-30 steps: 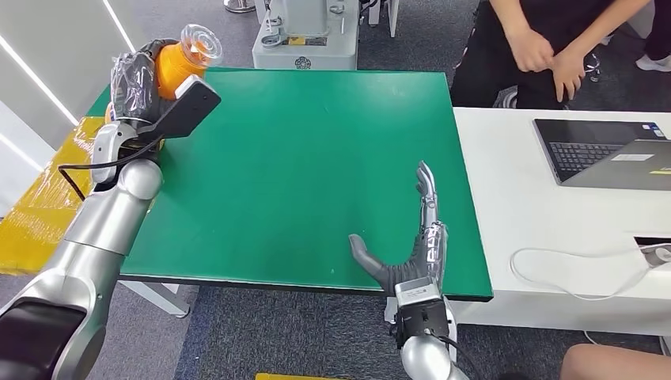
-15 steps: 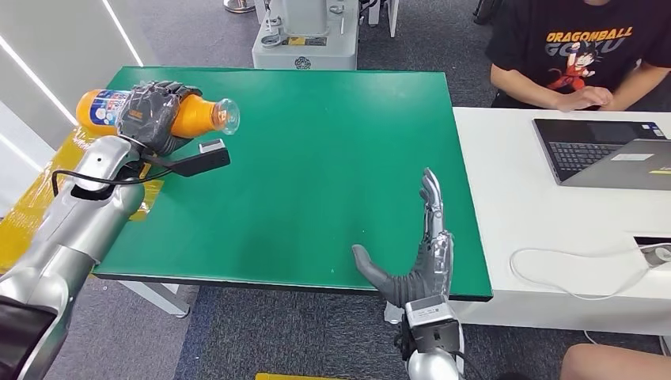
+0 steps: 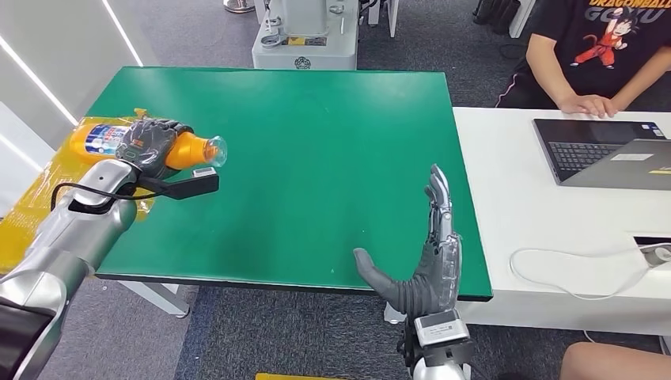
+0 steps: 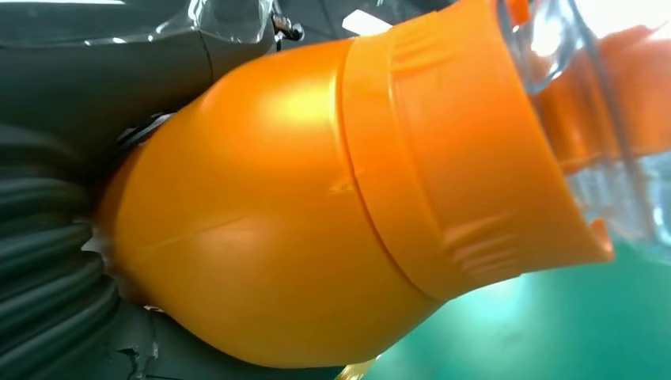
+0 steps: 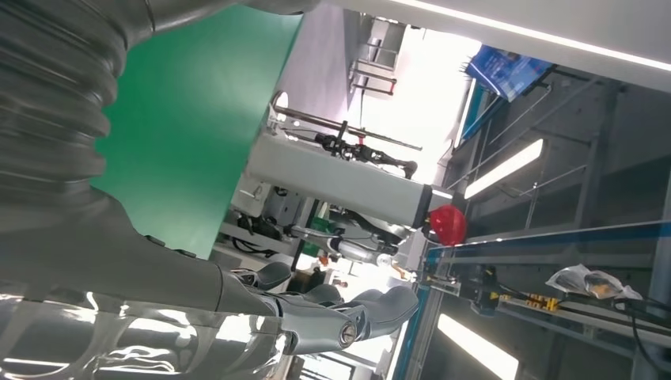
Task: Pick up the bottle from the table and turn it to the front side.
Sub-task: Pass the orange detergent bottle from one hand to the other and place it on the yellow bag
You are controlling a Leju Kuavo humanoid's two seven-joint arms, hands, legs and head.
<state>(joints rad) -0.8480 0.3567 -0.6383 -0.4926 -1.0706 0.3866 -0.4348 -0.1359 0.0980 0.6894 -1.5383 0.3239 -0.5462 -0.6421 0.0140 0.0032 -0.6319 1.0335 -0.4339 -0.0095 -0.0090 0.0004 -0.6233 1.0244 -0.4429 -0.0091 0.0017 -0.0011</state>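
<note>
hidden: left hand (image 3: 149,142) wraps the middle of the bottle (image 3: 178,148), covering that part; bottle label text too small to read; in the left wrist view the orange bottle (image 4: 316,206) takes up most of the frame, blurred at its clear neck, the dark fingers (image 4: 47,261) showing at one side
cut off: person (image 3: 601,55) at the far right, head out of frame; laptop (image 3: 609,154) runs off the right edge
left hand: fingers curled around the bottle body, gripping it; bottle held on its side, above the left edge of the green table (image 3: 316,158), clear neck end pointing toward the table's middle, labelled base end pointing outward over the yellow surface (image 3: 32,214) beside the table
right hand: (image 3: 423,261) holds nothing, fingers straight and pressed together pointing away from the robot, thumb spread out to the side; sits at the near edge of the green table; right wrist view shows the fingers (image 5: 348,317) extended with nothing in them
bottle contents: body is orange; cannot tell whether that is liquid or the plastic
white table: (image 3: 514,214) just beside the green table on the right, carries the laptop and a white cable (image 3: 570,273); the person's hand rests at its far edge
far side: grey machine base (image 3: 305,36) on the floor beyond the green table
</note>
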